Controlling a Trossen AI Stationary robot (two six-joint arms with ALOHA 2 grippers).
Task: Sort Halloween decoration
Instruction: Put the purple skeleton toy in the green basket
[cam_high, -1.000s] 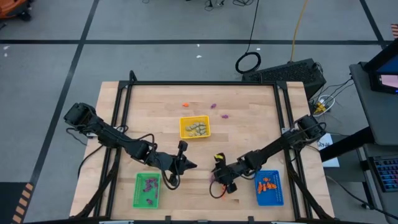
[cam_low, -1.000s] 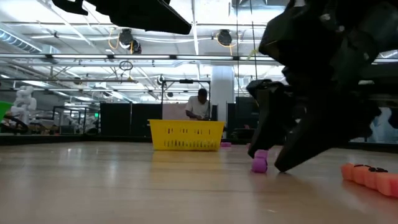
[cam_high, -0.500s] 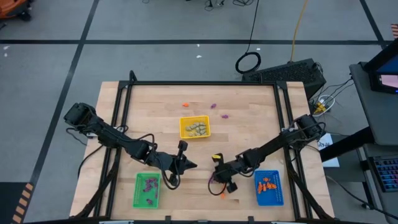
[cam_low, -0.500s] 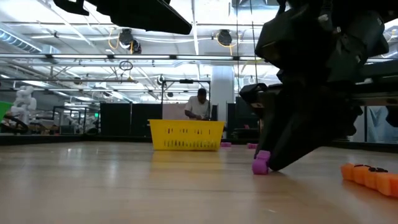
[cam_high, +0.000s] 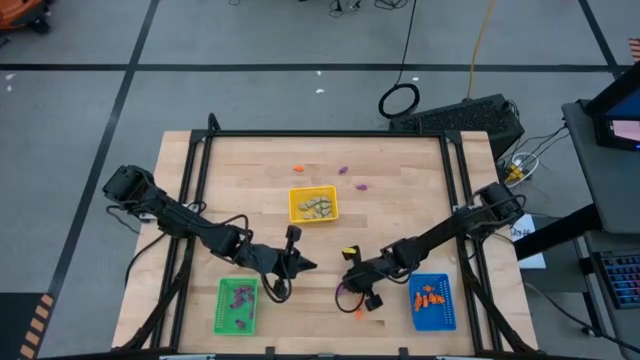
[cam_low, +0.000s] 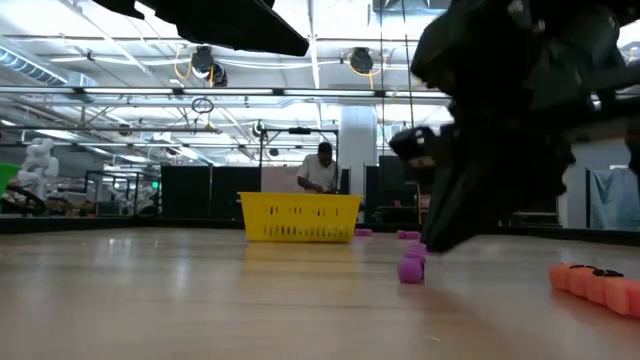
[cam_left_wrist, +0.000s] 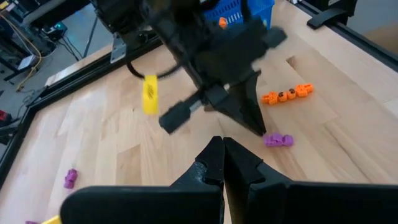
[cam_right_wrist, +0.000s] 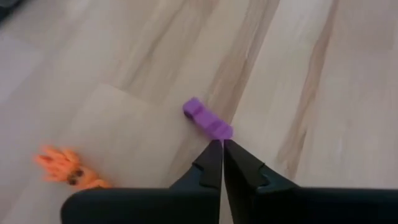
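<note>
One purple trinket (cam_right_wrist: 207, 121) lies loose on the table (cam_high: 400, 180) just past your right gripper (cam_right_wrist: 222, 144), whose fingers met empty beside it, so you likely need a fresh approach.

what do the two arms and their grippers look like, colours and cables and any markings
Both arms are black, built of slim jointed links with bulkier housings at the joints, and loose black cables loop along them. The left gripper and the right gripper each end in two dark, tapered, pointed fingers. The right arm carries a small yellow tag near its wrist. No other markings can be made out.
</note>
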